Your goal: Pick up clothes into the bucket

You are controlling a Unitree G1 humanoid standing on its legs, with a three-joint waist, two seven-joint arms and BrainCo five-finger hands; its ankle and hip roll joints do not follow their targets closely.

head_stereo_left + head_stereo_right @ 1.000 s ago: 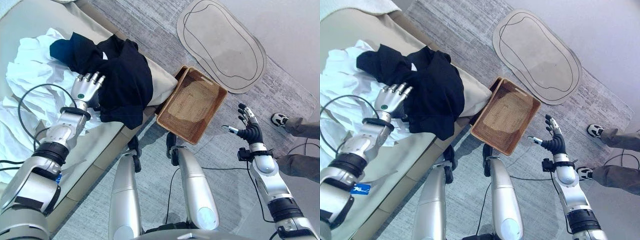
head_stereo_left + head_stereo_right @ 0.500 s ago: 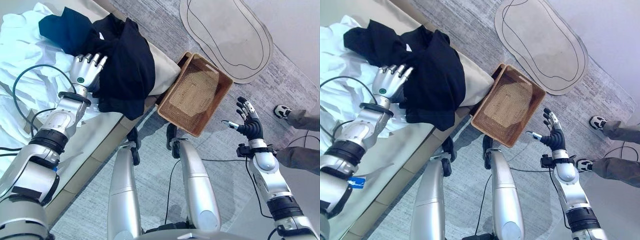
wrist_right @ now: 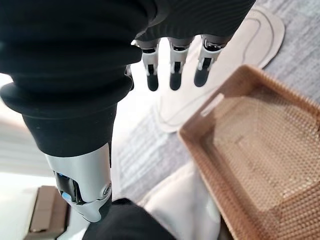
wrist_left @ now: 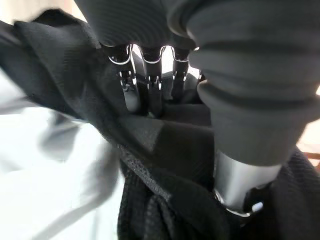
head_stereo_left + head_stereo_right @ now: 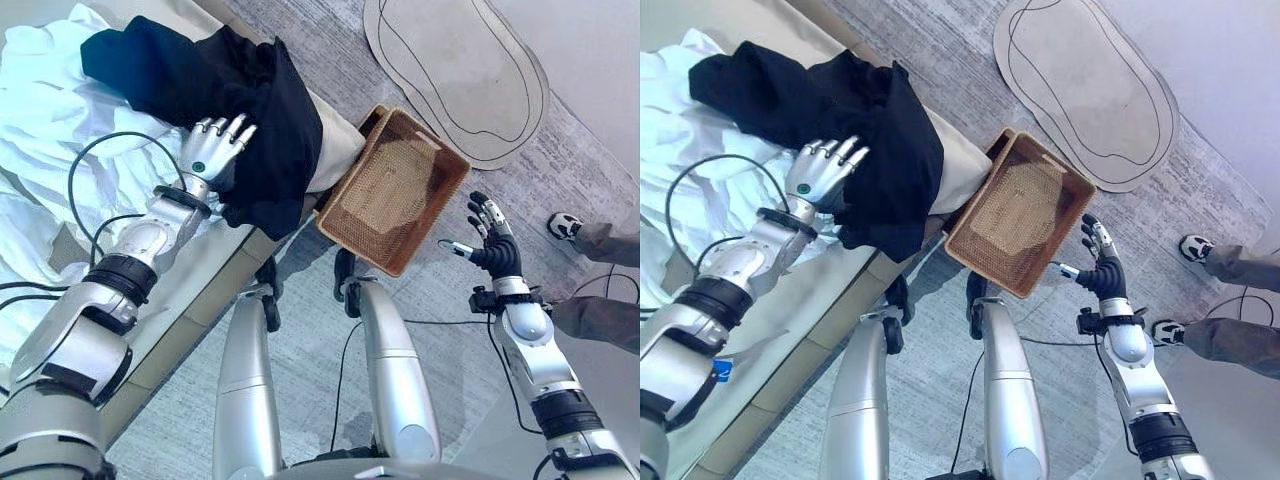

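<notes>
The black garment lies bunched on the beige sofa cushion, draped toward the cushion edge nearest the wicker basket, with white cloth spread beyond it on the side away from the basket. The basket stands on the grey carpet just beside the sofa and holds nothing yet.

The left robot hand rests on the garment with its fingers straight and spread, not closed on anything; in its wrist view the fingers and thumb lie against dark folds without gathering them. The right robot hand hovers open in the air just beside the basket's far rim, holding nothing.

The step in hand looks like getting a grip on the garment. To do it well, the left hand should press into the thickest bunch of fabric and curl fingers and thumb round a full fold, not a thin edge, so the cloth does not slide out on the lift. It should stay off the white cloth just beside the garment. The lift should be high enough for the hanging hem to pass over the basket rim before release.

A person's legs stand beyond the basket.
</notes>
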